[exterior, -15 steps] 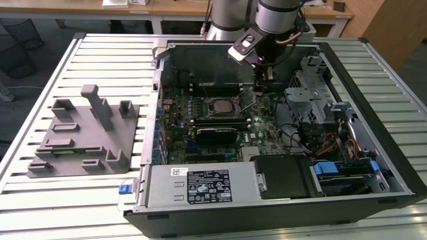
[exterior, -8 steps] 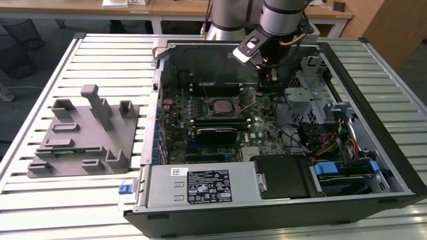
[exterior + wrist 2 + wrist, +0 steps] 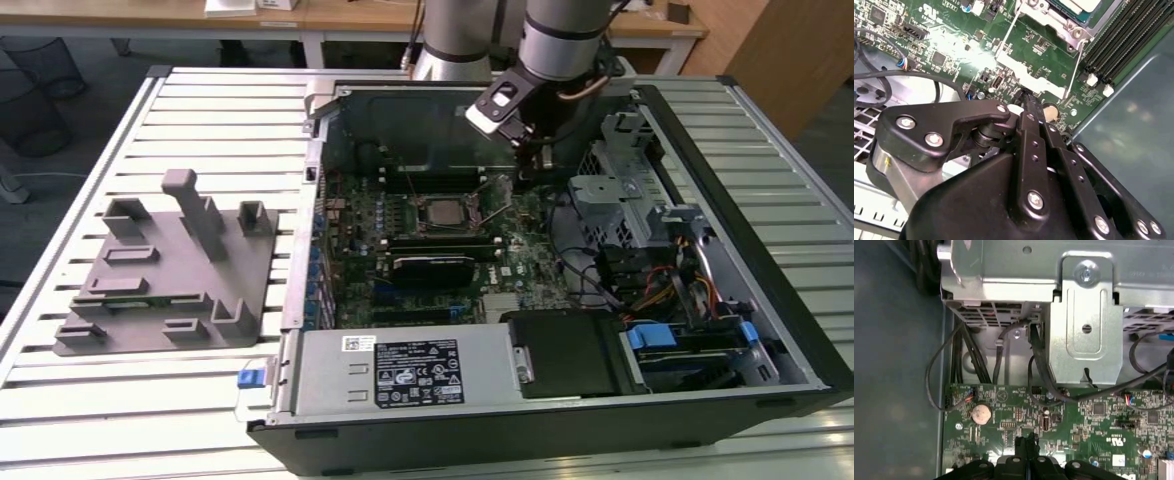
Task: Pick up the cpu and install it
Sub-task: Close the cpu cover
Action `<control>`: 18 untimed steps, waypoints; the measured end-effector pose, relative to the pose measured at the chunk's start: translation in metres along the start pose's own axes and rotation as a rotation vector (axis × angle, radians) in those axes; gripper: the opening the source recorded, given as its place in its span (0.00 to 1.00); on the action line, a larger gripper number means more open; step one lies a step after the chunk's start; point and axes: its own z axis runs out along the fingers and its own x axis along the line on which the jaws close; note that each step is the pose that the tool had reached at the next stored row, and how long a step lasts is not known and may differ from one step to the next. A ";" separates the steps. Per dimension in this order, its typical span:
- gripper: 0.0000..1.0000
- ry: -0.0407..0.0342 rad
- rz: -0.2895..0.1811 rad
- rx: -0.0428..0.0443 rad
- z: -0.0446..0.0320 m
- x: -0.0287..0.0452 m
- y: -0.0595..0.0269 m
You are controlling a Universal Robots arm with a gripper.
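Observation:
The cpu (image 3: 441, 211) lies flat with its silver top up in the square socket in the middle of the green motherboard (image 3: 400, 290), inside the open computer case. In the second wrist view a corner of the cpu (image 3: 1080, 5) shows within the metal socket frame, with thin wire levers beside it. My gripper (image 3: 525, 172) hangs just above the board, to the exterior view's right of the socket and apart from the chip. Its black fingers are shut together with nothing between them, tips (image 3: 1025, 96) close over the board near a round coin battery (image 3: 981, 413). The gripper (image 3: 1027, 441) points down at the board.
A metal drive cage (image 3: 627, 190) with black cables stands close to the arm on the exterior view's right. Memory slots (image 3: 1114, 45) flank the socket. The power supply (image 3: 387, 370) fills the case's near end. A grey plastic fixture (image 3: 174, 270) sits on the slatted table outside the case.

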 end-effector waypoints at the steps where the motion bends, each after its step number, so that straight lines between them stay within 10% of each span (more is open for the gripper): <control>1: 0.11 -0.0002 0.000 0.0000 0.0003 0.0000 -0.0020; 18: 0.11 0.0000 0.000 0.0000 0.0027 0.0007 -0.0429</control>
